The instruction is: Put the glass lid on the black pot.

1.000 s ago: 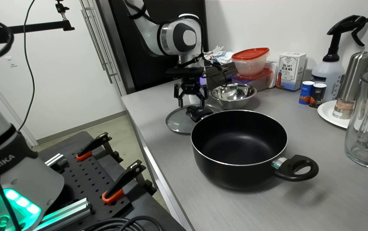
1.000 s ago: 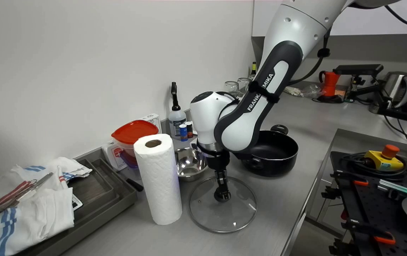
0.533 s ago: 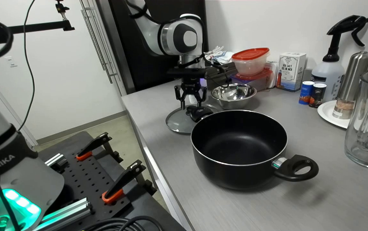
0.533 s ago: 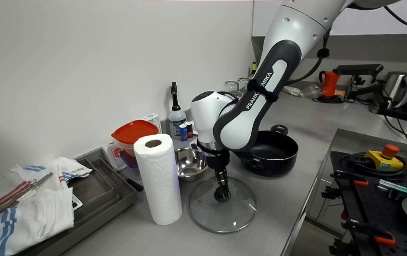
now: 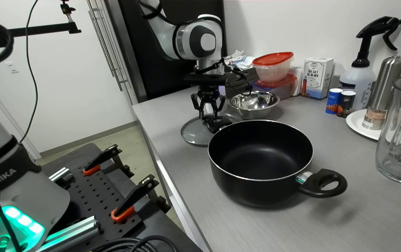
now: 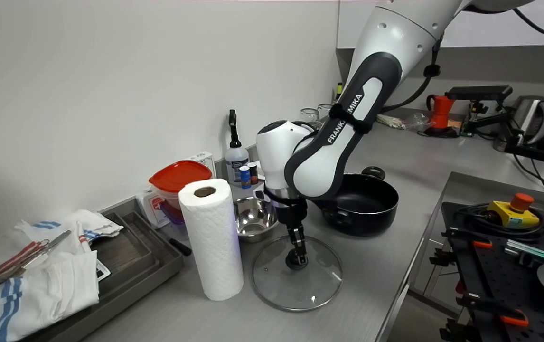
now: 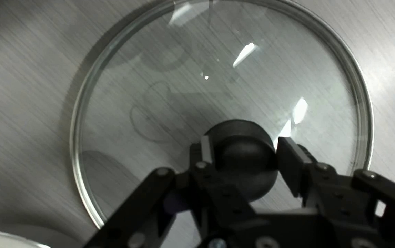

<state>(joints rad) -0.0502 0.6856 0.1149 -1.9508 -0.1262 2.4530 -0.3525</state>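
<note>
The glass lid (image 5: pixel 194 134) lies flat on the grey counter, knob up, in both exterior views. From above, its clear glass disc (image 7: pixel 273 79) and metal rim fill much of the wrist view. My gripper (image 7: pixel 245 148) points straight down over it, shut on the dark knob (image 7: pixel 247 156), one finger on each side. The same gripper (image 6: pixel 302 259) appears side-on in an exterior view, at the knob. Beside the lid stands the black pot (image 5: pixel 260 189), uncovered and upright, its inside bare. Part of the pot (image 6: pixel 371 209) is hidden behind the arm in an exterior view.
A shiny steel bowl (image 6: pixel 253 221) and a paper towel roll (image 6: pixel 212 247) stand close to the lid. A glass jug (image 5: pixel 400 150), spray bottle (image 5: pixel 357 84) and red-lidded containers (image 5: pixel 273 68) line the wall side. A grey tray (image 6: pixel 158 276) holds cloths. The counter's front edge runs near the lid.
My fingers have drawn together from a wider stance and now hold the lid's knob. The hand has shifted very slightly; the pot has not moved.
</note>
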